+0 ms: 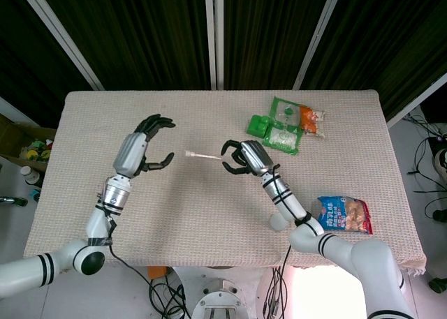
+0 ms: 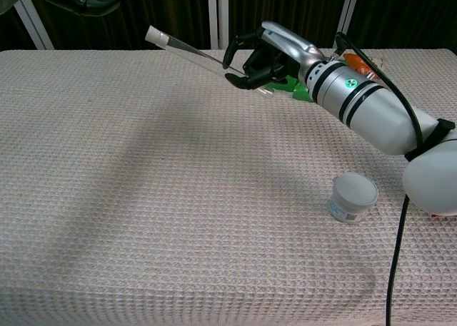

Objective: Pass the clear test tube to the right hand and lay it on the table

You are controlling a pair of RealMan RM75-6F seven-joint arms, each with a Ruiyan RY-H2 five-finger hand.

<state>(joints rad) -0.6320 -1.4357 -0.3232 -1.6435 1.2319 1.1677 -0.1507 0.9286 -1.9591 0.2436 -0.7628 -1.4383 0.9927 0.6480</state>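
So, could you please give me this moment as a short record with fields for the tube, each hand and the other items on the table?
test tube: clear test tube, held off the table, capped end pointing toward the left hand
right hand: right hand grips the tube's far end
left hand: left hand apart from the tube, fingers spread, holding nothing
handover: tube is with the right hand only
lay-down: not yet done
other items: green snack packet, blue snack bag, small white jar
surface: woven cloth table

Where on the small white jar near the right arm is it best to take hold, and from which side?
Probably the round side wall of the white jar, from above: it stands upright with its flat lid up. The right hand, holding the test tube, has its forearm close on one side.
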